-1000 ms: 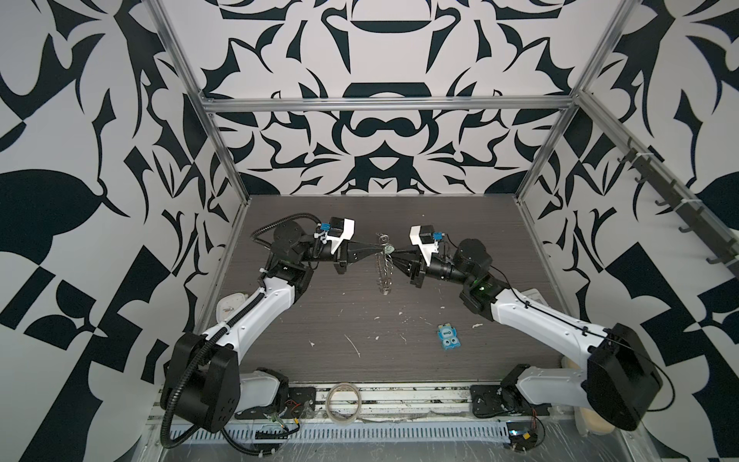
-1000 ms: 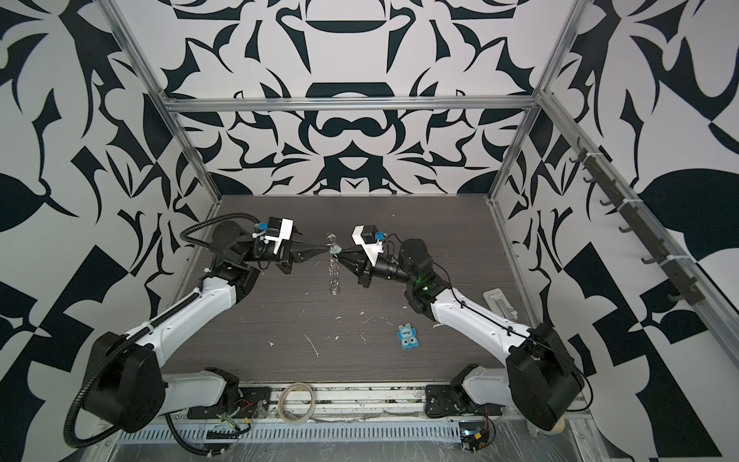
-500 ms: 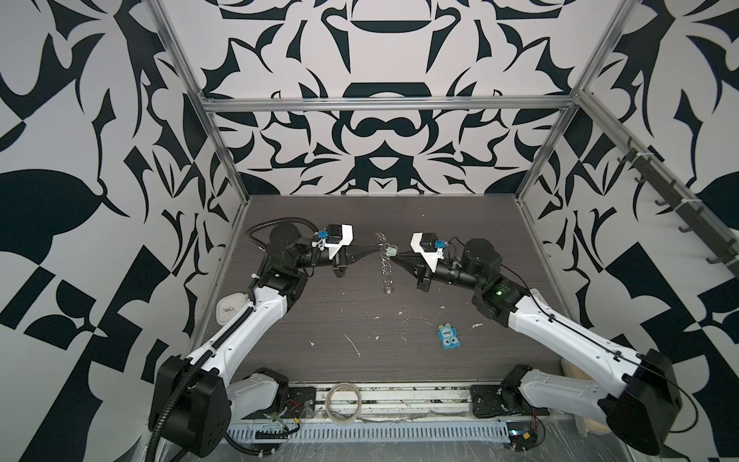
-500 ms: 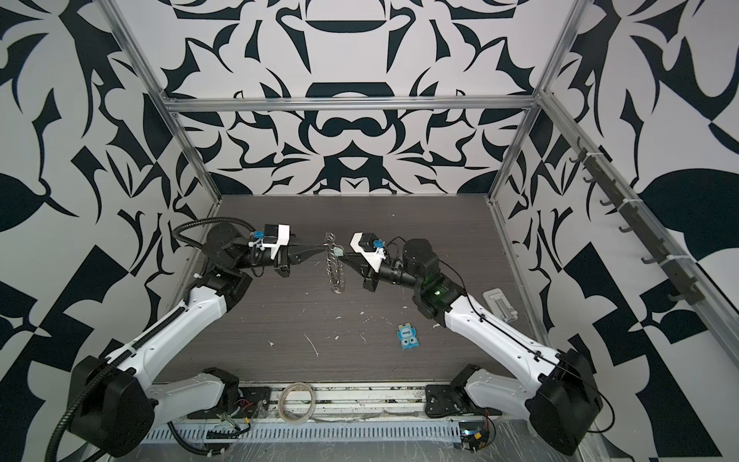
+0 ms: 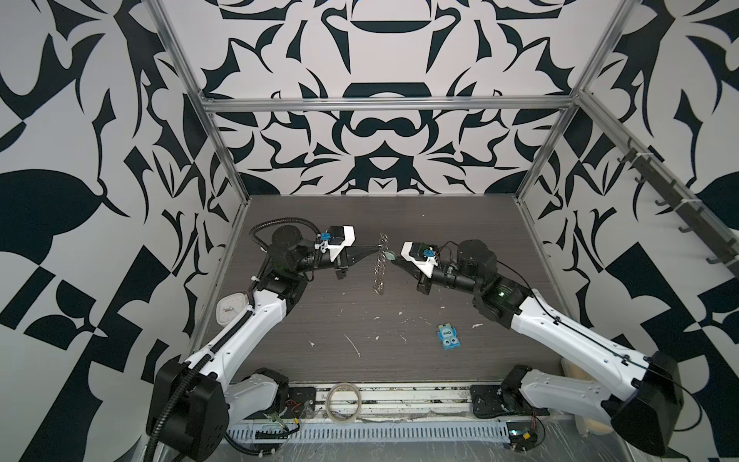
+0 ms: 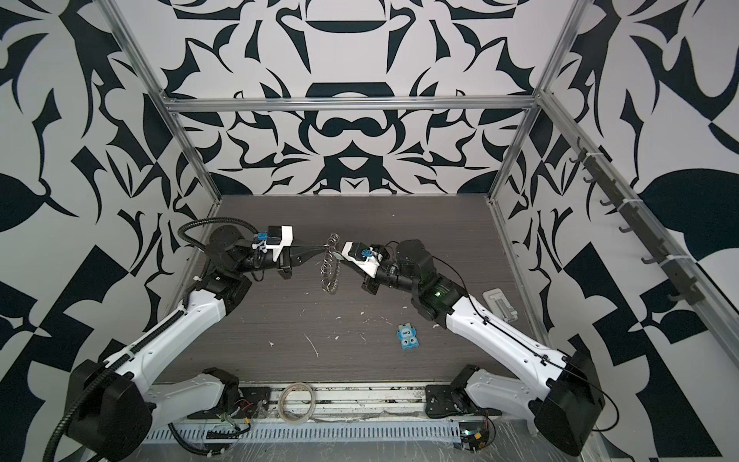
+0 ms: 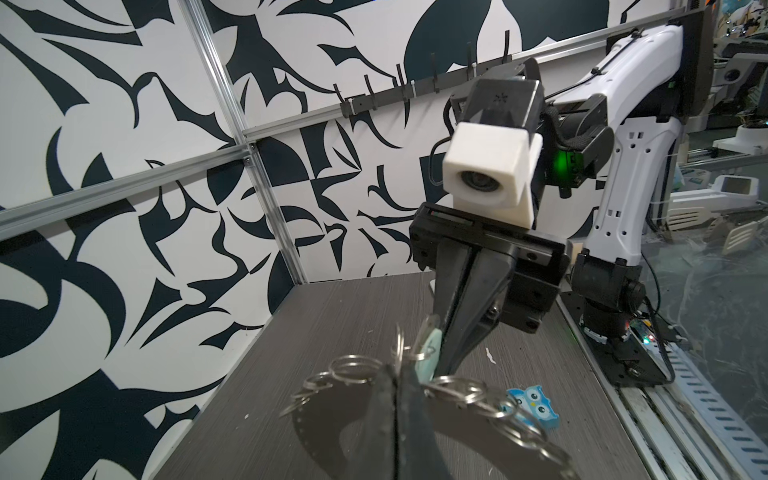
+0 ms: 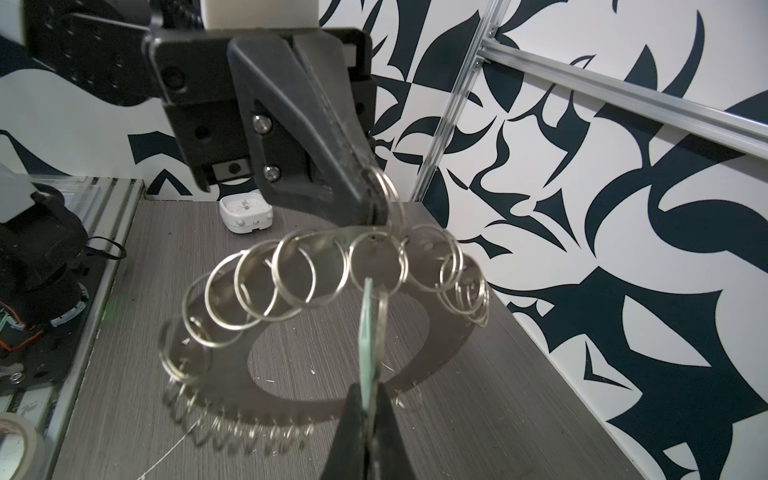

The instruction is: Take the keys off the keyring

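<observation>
Right wrist view has one keyring [image 8: 224, 374], a flat grey disc with a big central hole, held off the worktop [image 8: 478, 415] between two tools. At its upper rim the left tool [image 8: 376, 208] is clamped together on the disc among the split rings [image 8: 291, 270], its two fingers meeting with only metal between them. Nearer the camera the right tool [image 8: 365, 388] is pinched on the keys [image 8: 368, 332]. Of these, one pale flat fob shows edge-on beside one split ring; the metal key itself I cannot make out. Split rings hang all round the rim, too many and too blurred to count surely. In both top views the keyring [image 5: 382, 262] [image 6: 330, 264] hangs on edge in mid-air over the middle of the worktop, with the left tool touching it from one side and the right tool from the other. Lying on the worktop, well apart from it, are one blue packet [image 5: 448, 337] near the right arm and one white clock [image 5: 232, 310] by the left arm. One tape roll [image 5: 344, 406] sits on the front rail
</observation>
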`<state>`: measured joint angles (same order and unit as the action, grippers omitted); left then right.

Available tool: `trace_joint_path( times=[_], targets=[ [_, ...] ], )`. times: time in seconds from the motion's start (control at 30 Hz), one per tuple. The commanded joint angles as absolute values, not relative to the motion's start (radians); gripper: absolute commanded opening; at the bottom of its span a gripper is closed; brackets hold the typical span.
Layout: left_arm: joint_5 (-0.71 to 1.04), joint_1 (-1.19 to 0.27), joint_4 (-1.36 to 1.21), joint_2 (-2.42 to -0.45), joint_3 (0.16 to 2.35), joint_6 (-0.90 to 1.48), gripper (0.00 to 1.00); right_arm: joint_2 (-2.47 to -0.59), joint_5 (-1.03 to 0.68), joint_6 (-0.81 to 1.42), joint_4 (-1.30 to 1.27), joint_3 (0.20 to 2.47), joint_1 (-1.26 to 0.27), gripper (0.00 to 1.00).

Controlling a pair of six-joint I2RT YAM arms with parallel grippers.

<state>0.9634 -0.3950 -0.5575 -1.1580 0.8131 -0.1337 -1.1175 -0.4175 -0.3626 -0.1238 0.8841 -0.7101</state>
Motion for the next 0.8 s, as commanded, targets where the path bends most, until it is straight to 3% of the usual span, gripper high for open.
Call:
trace_joint_path(
  times=[0.0,0.77],
  targets=[
    [0.868,-0.391,-0.582,-1.124,0.817,-0.161,0.00,-1.095,-0.443,-0.378,-0.075,0.919,-0.719,0.00],
    [0.632,-0.459,-0.416,-1.074,0.806,-0.338,0.00,-1.056,-0.366,-0.428,-0.051,0.912,-0.779,0.00]
  ],
)
